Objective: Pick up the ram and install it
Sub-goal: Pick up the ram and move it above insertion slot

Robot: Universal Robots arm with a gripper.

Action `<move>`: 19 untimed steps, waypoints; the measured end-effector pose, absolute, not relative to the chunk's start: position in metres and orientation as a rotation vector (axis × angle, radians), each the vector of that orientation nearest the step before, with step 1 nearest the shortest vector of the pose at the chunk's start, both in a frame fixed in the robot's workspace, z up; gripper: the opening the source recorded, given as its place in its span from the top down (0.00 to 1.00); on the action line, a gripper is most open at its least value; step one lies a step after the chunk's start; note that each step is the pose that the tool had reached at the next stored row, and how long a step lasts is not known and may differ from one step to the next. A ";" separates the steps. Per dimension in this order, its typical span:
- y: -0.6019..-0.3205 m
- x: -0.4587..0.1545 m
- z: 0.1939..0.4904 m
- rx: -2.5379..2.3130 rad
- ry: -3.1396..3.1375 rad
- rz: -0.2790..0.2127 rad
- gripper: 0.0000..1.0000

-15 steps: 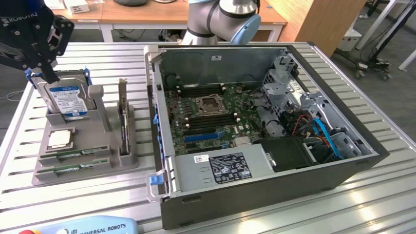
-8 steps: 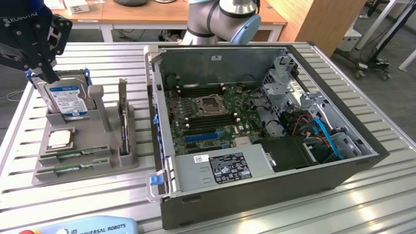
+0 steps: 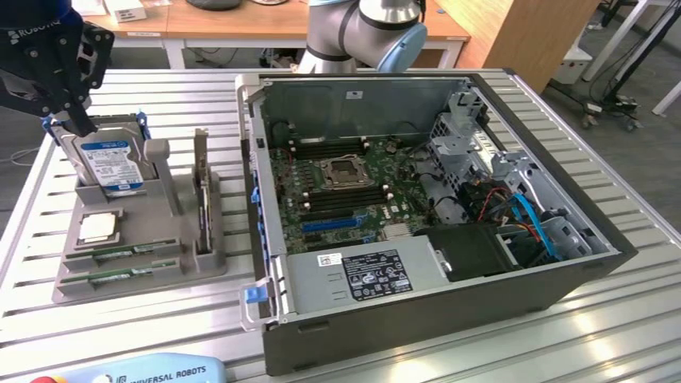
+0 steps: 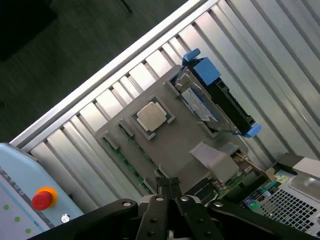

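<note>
Two green ram sticks (image 3: 120, 250) lie flat in slots at the front of a grey holder (image 3: 181, 263), on the exterior view's left; one ram stick (image 4: 126, 164) appears as a green strip along the holder's edge in the wrist view. My gripper (image 3: 80, 125) hangs above the holder's back corner, over the upright hard drive (image 3: 110, 163), well apart from the sticks. Its fingers (image 4: 170, 186) meet at the tips, shut with nothing between them. The open computer case (image 3: 426, 311) shows the motherboard with its black memory slots (image 3: 340, 195) around the processor socket (image 3: 346, 170).
A square silver processor (image 3: 97, 227) rests in the holder between the drive and the sticks. An upright card (image 3: 201, 187) stands on the holder's case side. A pendant with a red stop button (image 4: 42, 199) lies at the table's front edge. Desks stand behind the slatted table (image 3: 596, 335).
</note>
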State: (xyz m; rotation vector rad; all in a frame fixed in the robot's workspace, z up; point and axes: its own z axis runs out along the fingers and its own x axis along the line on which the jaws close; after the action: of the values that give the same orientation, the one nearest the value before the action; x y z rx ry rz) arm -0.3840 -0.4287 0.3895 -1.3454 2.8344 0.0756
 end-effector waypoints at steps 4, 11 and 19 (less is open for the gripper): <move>-0.429 -0.384 0.389 -1.420 2.799 0.076 0.90; -0.429 -0.384 0.389 -1.549 2.732 0.076 0.90; -0.429 -0.384 0.389 -1.691 2.650 0.076 0.90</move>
State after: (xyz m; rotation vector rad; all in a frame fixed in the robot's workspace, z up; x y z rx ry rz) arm -0.3839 -0.4287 0.3894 -1.6911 2.6498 0.0757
